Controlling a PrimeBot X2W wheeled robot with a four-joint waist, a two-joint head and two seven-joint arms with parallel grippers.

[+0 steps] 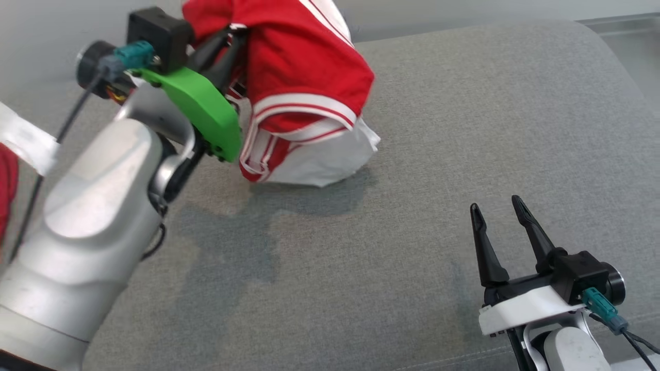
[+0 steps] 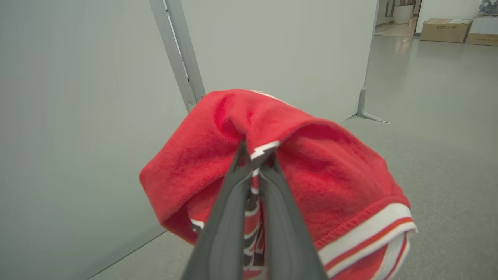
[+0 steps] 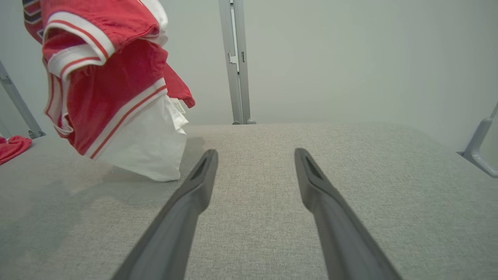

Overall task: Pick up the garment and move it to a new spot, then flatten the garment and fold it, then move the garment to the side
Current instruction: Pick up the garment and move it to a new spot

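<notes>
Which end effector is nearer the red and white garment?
Left. The left end effector is shut on the garment, holding it up; the right end effector stands open, well apart from it.

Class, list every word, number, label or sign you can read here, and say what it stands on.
None can be read.
Cardboard box: dark print, too blurred to read.
White tag on the garment: tiny print, too small to read.
</notes>
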